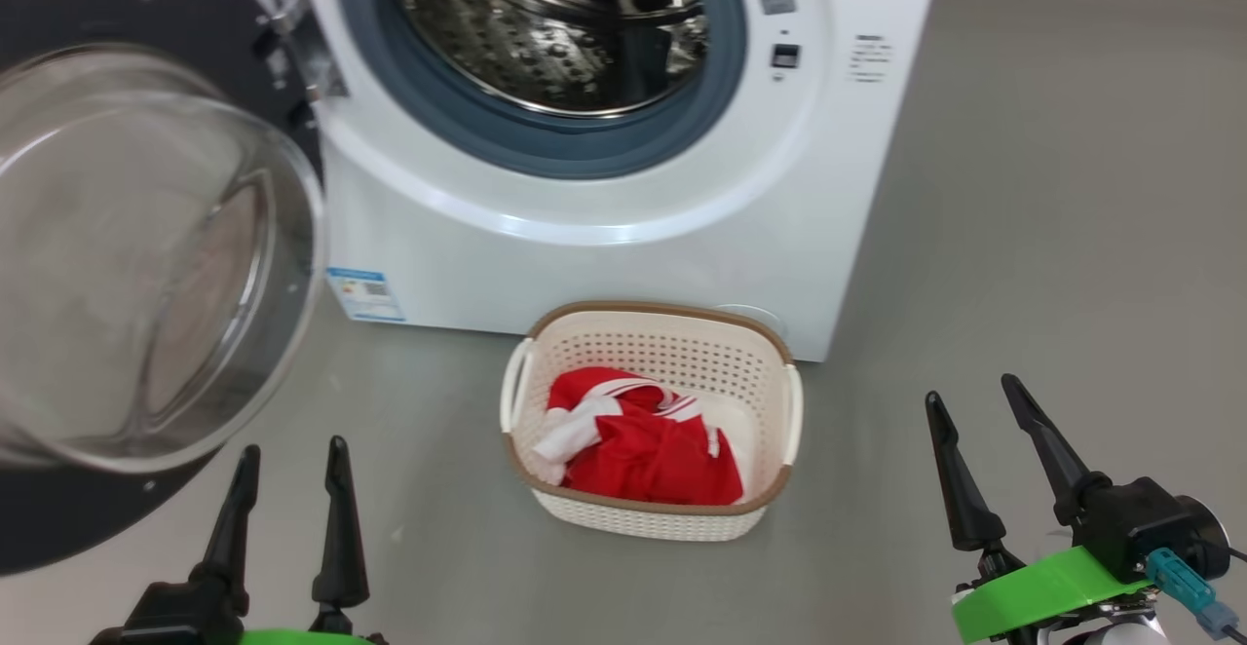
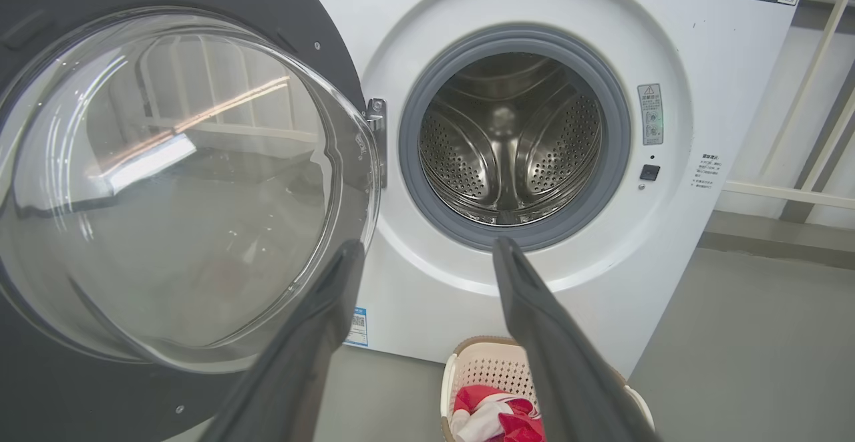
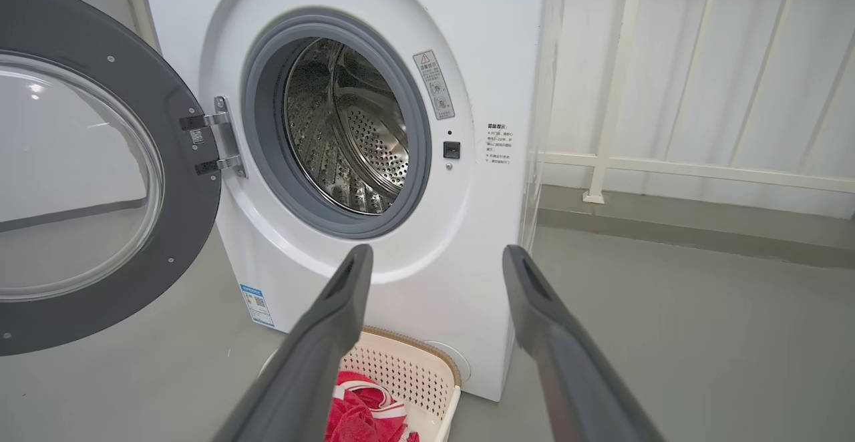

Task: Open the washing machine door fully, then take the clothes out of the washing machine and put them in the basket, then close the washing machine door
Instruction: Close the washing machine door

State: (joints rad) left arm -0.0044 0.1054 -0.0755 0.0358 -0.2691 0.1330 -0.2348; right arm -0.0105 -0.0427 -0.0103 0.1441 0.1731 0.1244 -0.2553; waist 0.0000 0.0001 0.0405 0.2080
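Door [image 1: 58,2] wide open; basket [image 1: 648,319] by washer [image 1: 585,265].

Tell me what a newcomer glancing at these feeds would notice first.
The bright red clothes heaped in the cream basket on the floor, right before the washing machine, stand out most. Next comes the washing machine door, swung wide open on the left, leaving the steel drum in plain sight with no clothes in it. Low in the head view, the left gripper and right gripper hang over the floor, jaws open, holding nothing.
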